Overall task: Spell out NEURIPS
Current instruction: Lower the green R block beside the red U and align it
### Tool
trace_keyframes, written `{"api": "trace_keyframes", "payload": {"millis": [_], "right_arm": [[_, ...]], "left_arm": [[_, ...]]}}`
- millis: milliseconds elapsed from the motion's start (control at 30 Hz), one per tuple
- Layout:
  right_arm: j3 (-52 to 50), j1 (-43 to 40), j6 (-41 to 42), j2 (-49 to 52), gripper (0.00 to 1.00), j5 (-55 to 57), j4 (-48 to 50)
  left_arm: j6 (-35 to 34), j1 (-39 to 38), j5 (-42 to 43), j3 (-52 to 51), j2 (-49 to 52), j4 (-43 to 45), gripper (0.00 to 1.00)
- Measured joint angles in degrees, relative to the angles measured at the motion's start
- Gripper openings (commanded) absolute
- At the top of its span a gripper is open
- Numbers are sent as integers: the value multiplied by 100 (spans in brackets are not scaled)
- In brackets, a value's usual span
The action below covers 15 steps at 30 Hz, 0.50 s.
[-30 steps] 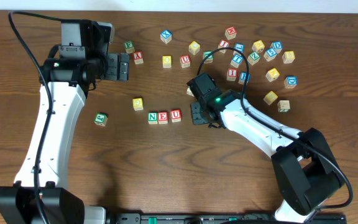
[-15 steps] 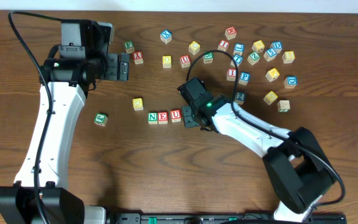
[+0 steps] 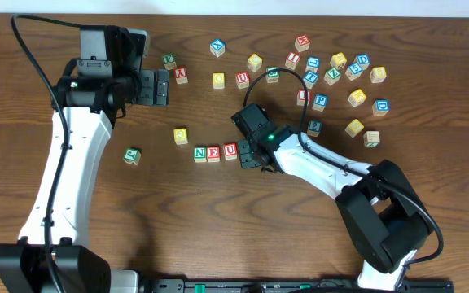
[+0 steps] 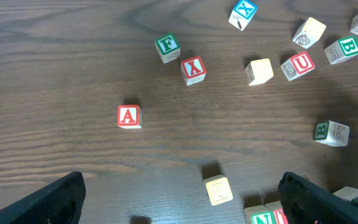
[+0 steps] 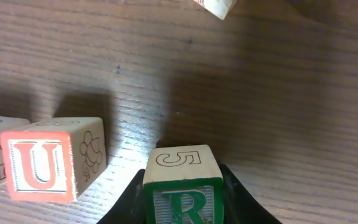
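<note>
Three wooden cubes stand in a row mid-table: green N (image 3: 200, 153), red E (image 3: 214, 152) and red U (image 3: 230, 150). My right gripper (image 3: 247, 153) is just right of the U, shut on a green R cube (image 5: 182, 186) with a 5 on its side face. In the right wrist view the U (image 5: 39, 165) stands a small gap to the left of the R. A red I cube (image 3: 302, 97) and a blue P cube (image 3: 321, 101) lie in the back right cluster. A yellow-faced cube (image 3: 181, 136) sits left of the row. My left gripper (image 3: 161, 88) is open and empty at the back left.
Several loose cubes are scattered along the back, among them a red A (image 4: 128, 116), a green F (image 4: 166, 47), a red Y (image 4: 193, 70) and a second U (image 4: 298, 64). A green cube (image 3: 132, 155) lies alone at the left. The right arm's cable loops over the back cluster.
My right gripper has moved left with the R cube, from a cube's width away to just beside the U. The left arm has not moved.
</note>
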Motion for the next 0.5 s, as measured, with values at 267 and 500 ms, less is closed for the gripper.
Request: {"api": "trace_keyframes", "payload": {"millis": [267, 500], "right_arm": [[0, 0, 0, 0, 16, -103, 170], [0, 0, -4, 0, 17, -190, 306]], "left_arm": [[-2, 0, 0, 0, 0, 0, 98], [-2, 0, 0, 0, 0, 0, 98]]}}
